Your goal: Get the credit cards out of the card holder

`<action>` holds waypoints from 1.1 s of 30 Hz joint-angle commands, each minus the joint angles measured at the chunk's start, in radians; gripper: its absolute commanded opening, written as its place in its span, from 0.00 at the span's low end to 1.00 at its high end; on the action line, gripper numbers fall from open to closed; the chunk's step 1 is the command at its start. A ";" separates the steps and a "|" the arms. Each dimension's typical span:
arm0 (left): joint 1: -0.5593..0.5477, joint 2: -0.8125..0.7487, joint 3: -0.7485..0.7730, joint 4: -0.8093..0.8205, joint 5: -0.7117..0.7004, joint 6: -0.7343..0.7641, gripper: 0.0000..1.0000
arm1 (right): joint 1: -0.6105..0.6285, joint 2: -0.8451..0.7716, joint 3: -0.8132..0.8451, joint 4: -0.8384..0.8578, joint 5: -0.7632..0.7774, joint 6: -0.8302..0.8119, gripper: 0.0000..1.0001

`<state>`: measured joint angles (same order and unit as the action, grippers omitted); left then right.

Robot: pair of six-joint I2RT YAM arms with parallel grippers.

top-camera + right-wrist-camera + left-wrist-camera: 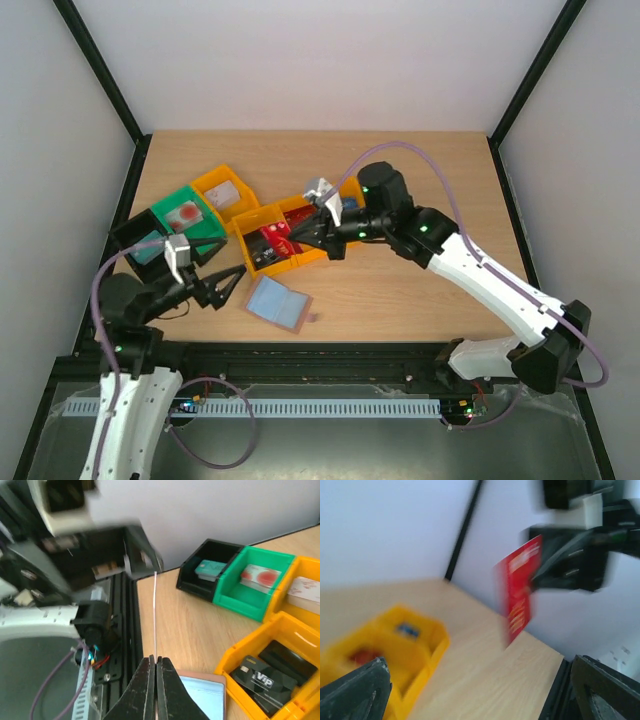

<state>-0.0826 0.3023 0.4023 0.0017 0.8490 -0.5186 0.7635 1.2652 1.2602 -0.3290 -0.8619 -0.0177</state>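
I am seeing a pale wooden desk (400,290) sitting between white walls (300,60). The card holder (277,303) is lying open near its front edge. Left jaws are standing spread; right jaws are pinching a red card (520,587).

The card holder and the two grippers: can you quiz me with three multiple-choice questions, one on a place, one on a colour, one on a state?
1. Where is the card holder?
A) flat on the table, beside the orange bins
B) inside one of those bins
C) held up in a gripper

2. What colour is the card in the right gripper?
A) blue
B) red
C) green

3. How is the left gripper?
A) open and empty
B) shut on a card
C) shut on the holder

Answers: 1 A, it lies open on the wood. 2 B, the left wrist view shows it red. 3 A, its fingers are spread with nothing between them.
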 commanded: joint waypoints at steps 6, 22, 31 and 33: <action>-0.007 0.260 0.442 -0.627 0.246 0.953 0.89 | 0.168 0.109 0.139 -0.263 0.032 -0.257 0.02; -0.158 0.363 0.460 -0.737 0.216 1.064 0.15 | 0.234 0.136 0.171 -0.265 0.026 -0.287 0.02; -0.140 0.269 0.372 -0.274 0.287 0.592 0.02 | 0.196 -0.005 0.040 0.037 0.238 -0.131 0.53; -0.128 0.213 0.291 0.081 0.244 0.227 0.02 | 0.129 -0.075 -0.051 0.213 0.151 -0.032 0.69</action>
<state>-0.2337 0.5957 0.7898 -0.4988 1.1019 0.2852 0.9764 1.3418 1.3262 -0.4358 -0.7231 -0.2161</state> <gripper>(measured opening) 0.026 0.576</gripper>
